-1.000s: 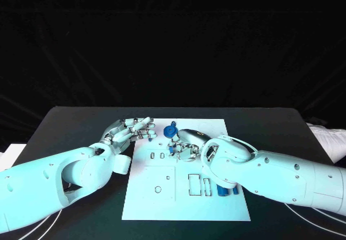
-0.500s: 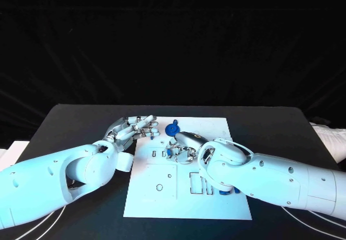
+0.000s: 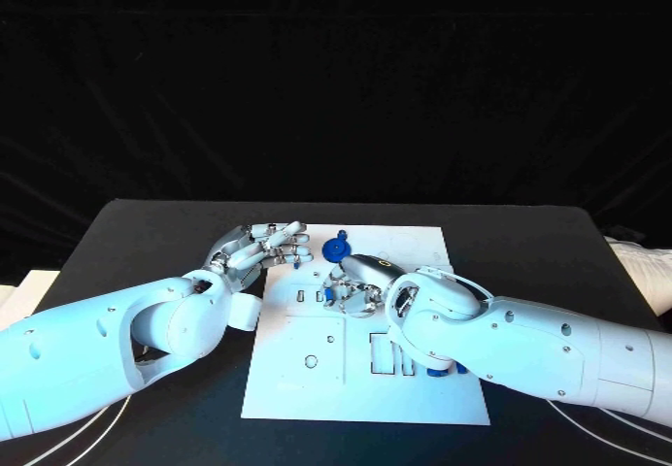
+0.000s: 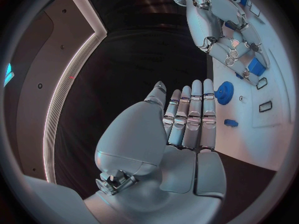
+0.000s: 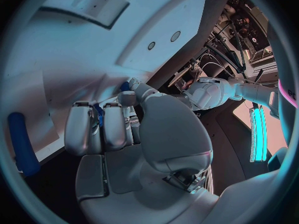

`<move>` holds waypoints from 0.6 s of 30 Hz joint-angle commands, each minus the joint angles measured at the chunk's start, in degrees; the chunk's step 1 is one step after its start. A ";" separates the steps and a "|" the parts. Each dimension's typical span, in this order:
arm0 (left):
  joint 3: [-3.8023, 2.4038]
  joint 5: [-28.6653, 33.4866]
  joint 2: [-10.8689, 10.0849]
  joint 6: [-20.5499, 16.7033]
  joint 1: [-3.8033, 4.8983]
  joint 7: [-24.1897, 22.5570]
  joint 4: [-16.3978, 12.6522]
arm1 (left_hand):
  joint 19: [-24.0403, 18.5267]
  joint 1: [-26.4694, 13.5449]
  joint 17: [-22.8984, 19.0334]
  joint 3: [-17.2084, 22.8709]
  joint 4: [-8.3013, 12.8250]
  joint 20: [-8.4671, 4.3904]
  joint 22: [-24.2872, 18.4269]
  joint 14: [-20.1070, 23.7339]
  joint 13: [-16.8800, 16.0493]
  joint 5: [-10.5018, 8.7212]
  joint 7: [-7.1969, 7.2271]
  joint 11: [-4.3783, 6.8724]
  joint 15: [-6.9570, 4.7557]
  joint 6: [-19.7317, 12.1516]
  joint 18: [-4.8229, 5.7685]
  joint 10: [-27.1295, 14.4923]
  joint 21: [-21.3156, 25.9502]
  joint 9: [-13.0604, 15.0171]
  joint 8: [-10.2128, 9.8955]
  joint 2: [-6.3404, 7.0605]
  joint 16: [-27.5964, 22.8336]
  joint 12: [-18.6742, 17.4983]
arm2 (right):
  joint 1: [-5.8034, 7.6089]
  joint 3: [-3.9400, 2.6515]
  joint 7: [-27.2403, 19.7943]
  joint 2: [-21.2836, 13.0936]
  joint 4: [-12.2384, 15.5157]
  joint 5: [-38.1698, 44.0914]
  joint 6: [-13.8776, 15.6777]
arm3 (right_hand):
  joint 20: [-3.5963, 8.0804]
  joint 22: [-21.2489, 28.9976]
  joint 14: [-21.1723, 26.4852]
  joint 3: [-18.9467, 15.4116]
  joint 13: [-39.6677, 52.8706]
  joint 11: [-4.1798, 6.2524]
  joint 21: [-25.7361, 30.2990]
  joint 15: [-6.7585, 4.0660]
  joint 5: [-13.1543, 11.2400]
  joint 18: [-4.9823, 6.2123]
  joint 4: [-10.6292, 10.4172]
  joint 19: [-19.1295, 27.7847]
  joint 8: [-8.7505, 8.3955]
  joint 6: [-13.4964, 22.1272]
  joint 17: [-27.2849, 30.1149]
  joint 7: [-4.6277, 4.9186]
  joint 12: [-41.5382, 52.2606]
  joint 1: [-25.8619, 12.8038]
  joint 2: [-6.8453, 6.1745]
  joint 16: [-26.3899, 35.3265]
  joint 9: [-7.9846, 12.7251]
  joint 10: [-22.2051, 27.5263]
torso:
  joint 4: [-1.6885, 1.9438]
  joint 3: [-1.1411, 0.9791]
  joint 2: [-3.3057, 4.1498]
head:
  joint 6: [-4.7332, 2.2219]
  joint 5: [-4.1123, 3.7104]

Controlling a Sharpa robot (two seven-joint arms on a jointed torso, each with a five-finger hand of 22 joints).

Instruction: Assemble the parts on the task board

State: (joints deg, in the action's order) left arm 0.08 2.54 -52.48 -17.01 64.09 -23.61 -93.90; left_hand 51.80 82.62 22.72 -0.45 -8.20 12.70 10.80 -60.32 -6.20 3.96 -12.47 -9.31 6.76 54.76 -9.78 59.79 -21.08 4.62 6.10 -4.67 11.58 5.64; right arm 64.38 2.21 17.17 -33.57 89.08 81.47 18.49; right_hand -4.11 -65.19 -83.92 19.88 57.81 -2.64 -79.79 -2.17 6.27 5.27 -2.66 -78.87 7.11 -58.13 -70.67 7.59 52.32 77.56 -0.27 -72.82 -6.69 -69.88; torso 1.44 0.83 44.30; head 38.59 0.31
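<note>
The white task board (image 3: 316,388) lies in the middle of the black table. My right hand (image 3: 355,285) is curled over the board's far half, its fingers closed on a small blue block (image 4: 255,66), a sliver of which shows between its fingers (image 5: 98,113). My left hand (image 3: 263,247) hovers at the board's far left corner, fingers straight and together, holding nothing. A round blue part (image 3: 333,251) stands on the board between the two hands, seen again as the round blue part (image 4: 224,92) with a small blue piece (image 4: 231,122) near it.
Rectangular slots (image 3: 381,354) are cut in the board near my right forearm. A blue cylinder (image 5: 22,142) lies on the board beside the right hand. More blue parts (image 3: 451,370) peek out under the right arm. Black table (image 3: 154,233) surrounds the board.
The right hand has edged slightly leftward over the board with the blue block still in its fingers. The left hand has barely shifted.
</note>
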 commanded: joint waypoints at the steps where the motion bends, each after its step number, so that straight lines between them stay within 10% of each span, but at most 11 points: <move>1: -0.03 0.13 0.15 1.22 0.01 -0.49 -0.10 | -0.04 0.35 -0.07 0.22 0.23 0.26 -0.08 -0.50 0.06 0.30 -0.23 -0.22 -0.06 -0.07 -0.70 0.00 0.23 -0.07 -0.39 -0.16 -0.29 -0.27 | -0.11 0.08 -0.35 0.04 -0.38 0.46 0.06 | -0.09 0.27 -2.21 0.34 -0.86 -0.01 0.43 0.35 -0.24 -0.21 0.21 0.56 -0.52 0.61 0.09 0.32 -1.12 -0.45 -0.60 0.42 0.09 1.09 | -0.07 0.02 -0.01 | 0.07 0.05; 18: -0.03 0.13 0.65 1.34 0.01 -0.37 0.07 | -0.02 0.31 -0.09 0.24 0.21 0.26 -0.10 -0.54 0.07 0.28 -0.25 -0.24 -0.06 -0.07 -0.70 -0.01 0.24 -0.07 -0.39 -0.17 -0.33 -0.27 | -0.11 0.08 0.44 0.82 -1.44 1.04 -0.38 | -0.25 0.82 -2.15 0.51 -2.97 -0.24 0.76 0.55 -0.41 -0.12 0.46 0.80 -0.90 1.09 0.27 0.58 -3.60 -0.89 -1.56 0.70 0.17 2.60 | -0.04 0.04 0.00 | 0.23 0.07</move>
State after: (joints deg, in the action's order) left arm 0.08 2.56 -51.99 -16.81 64.09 -23.57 -93.68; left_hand 51.79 82.62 22.72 -0.45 -8.20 12.70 10.75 -60.32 -6.21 3.96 -12.47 -9.31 6.76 54.76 -9.78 59.79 -21.08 4.62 6.10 -4.67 11.58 5.64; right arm 64.43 2.16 16.89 -32.85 87.83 81.69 19.01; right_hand -4.52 -64.42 -84.13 20.26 54.89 -2.84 -79.24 -1.96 6.07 5.27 -2.29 -78.46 6.56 -57.45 -70.46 8.23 49.07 76.62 -1.22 -72.50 -6.50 -67.63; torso 1.44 0.87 44.28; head 38.77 0.35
